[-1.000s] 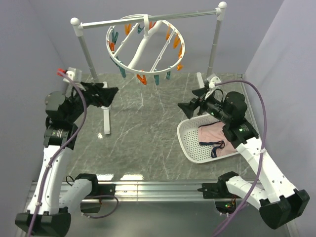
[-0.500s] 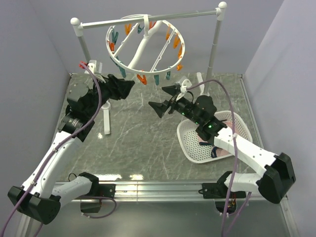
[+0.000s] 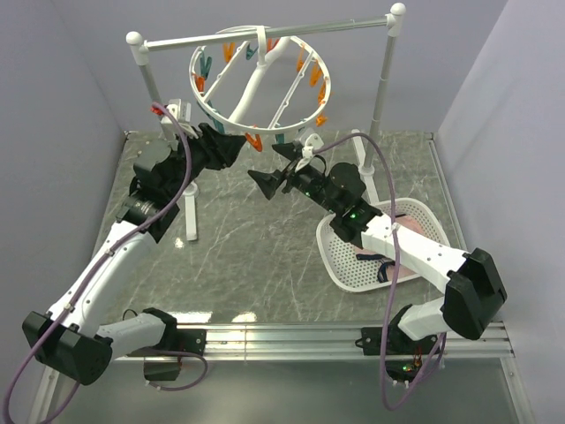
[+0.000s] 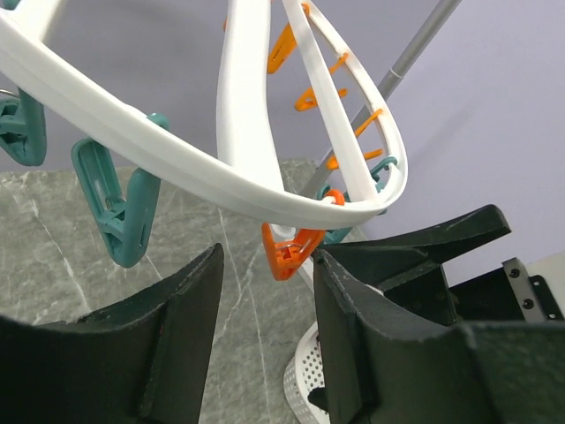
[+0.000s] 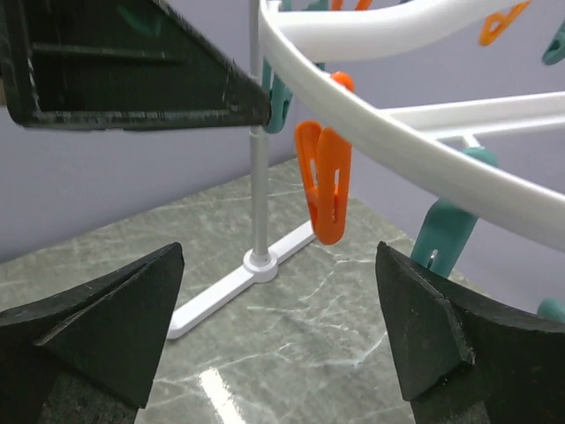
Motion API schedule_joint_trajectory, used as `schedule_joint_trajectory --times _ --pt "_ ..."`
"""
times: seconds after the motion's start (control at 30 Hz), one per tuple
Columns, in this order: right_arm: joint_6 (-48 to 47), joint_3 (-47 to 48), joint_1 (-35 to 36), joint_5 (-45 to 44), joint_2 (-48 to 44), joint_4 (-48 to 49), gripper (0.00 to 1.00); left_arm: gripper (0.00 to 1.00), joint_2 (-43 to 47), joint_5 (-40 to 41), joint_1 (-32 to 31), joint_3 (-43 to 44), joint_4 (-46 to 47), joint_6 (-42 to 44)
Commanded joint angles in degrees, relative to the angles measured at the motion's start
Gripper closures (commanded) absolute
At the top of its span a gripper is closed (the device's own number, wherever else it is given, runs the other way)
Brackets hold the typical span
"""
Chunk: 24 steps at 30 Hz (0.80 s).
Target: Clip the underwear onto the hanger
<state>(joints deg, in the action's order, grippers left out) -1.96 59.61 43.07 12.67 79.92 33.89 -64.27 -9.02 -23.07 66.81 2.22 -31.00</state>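
Note:
The hanger (image 3: 260, 84) is a white ring with spokes that hangs from the rail, with orange and teal clips along its rim. The pale pink underwear (image 3: 404, 268) with navy edging lies in the white basket (image 3: 340, 256), partly hidden by my right arm. My left gripper (image 3: 231, 146) is open just below the ring's near rim. In the left wrist view the left gripper (image 4: 265, 274) has an orange clip (image 4: 291, 247) just above the gap between its jaws. My right gripper (image 3: 269, 163) is open and empty and faces the same orange clip (image 5: 322, 181) from the other side; the gap of the right gripper (image 5: 278, 291) lies below it.
The white rail stand has two poles; its left pole (image 5: 258, 177) and flat foot (image 3: 190, 216) stand on the grey marbled table. Teal clips (image 4: 119, 212) hang on either side of the orange one. The two grippers' fingertips are close together under the ring.
Both arms have moved further inward to the hanger's near rim. The right gripper has left the basket area. Both stay open.

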Motion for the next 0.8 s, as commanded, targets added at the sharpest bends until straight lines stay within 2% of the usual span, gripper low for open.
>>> schedule_joint_trajectory --times 0.0,0.3,0.5,0.77 --pt "-1.1 2.9 0.6 -3.0 0.6 4.6 0.04 0.50 -0.7 1.3 -0.7 2.2 2.8 -2.0" --pt "-2.9 3.1 0.5 -4.6 2.8 5.1 0.07 0.50 -3.1 2.9 -1.5 2.5 4.1 -1.1" --pt "-3.1 4.5 0.5 -5.0 5.0 6.4 0.16 0.50 -4.3 3.1 -1.5 3.1 5.9 -1.5" --pt "-2.5 4.8 0.3 -5.9 5.6 8.5 0.20 0.60 -5.4 2.7 -1.5 4.6 6.0 -1.5"
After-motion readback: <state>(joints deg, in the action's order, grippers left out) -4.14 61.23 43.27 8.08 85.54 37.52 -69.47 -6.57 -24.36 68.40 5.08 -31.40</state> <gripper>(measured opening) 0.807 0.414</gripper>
